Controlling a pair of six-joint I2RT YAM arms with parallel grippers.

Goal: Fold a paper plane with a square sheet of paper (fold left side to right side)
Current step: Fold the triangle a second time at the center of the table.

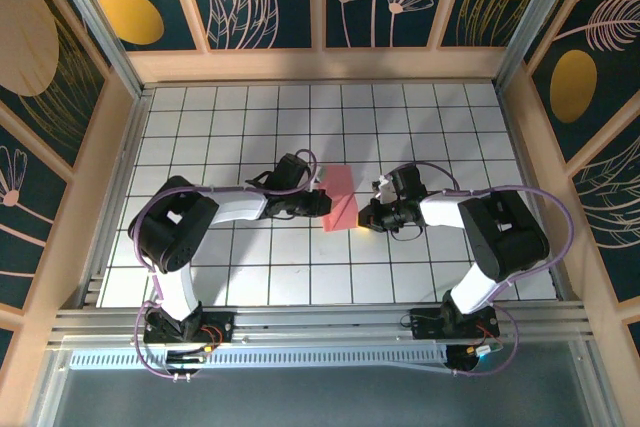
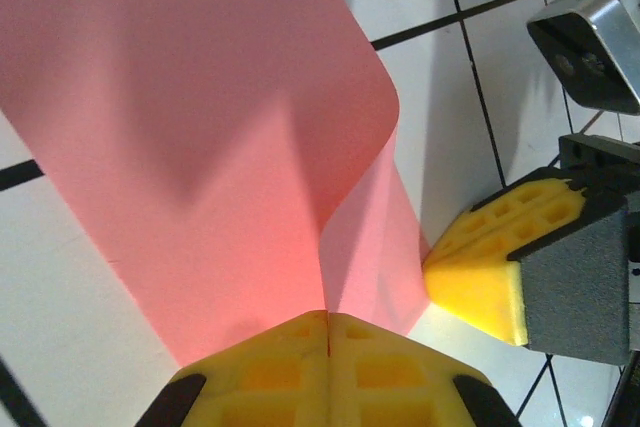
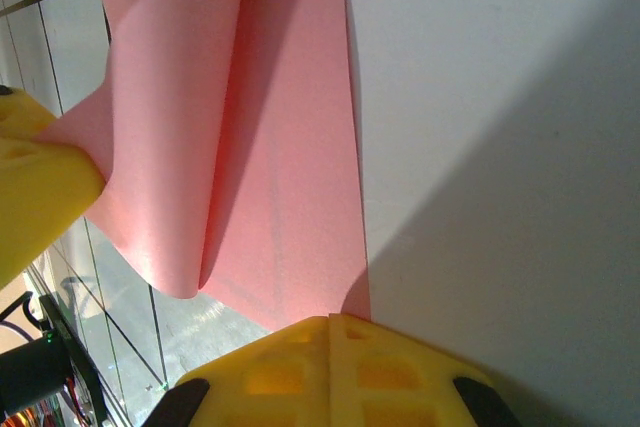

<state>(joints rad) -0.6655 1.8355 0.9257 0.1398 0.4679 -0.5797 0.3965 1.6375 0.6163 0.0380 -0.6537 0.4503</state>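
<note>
Yellow pads (image 2: 260, 372) of the left pincer (image 2: 328, 332) squeezed together on one edge of the square sheet of paper (image 2: 180, 127), sheet bowing up in a loose curl, right pincer (image 3: 330, 337) clamped on the opposite edge, all happening at the middle of the bench (image 1: 450, 117)

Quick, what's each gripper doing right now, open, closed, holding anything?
Left gripper: closed, pinching the pink paper sheet.
Right gripper: closed, pinching the same sheet's edge.

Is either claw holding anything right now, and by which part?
Both hold the square sheet of paper: the left claw pinches its left edge, the right claw its near right corner.
</note>
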